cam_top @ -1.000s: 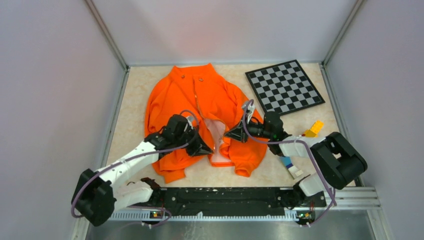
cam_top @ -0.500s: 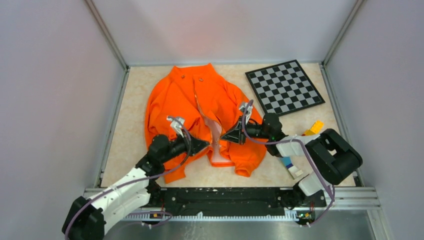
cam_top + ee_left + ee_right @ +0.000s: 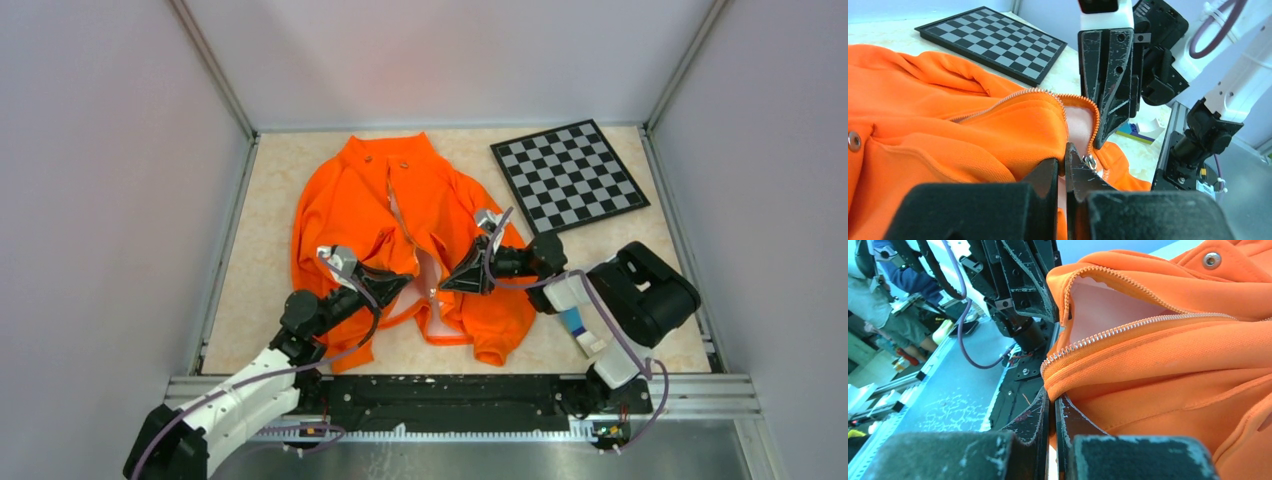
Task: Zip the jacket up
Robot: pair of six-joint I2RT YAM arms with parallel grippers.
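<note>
Beige desk [image 3: 265, 200] carries the jacket [image 3: 440, 200]; left hand [image 3: 398, 282] and right hand [image 3: 446, 285] each clamp a front edge, the left arm having risen.

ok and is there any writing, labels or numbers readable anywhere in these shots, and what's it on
No text can be read in any view.
jacket: no logo or label showing; its snap has no legible marking.
checkerboard: plain squares, no letters or numbers along its edge.
small blue and white box: any print is too small to read.
</note>
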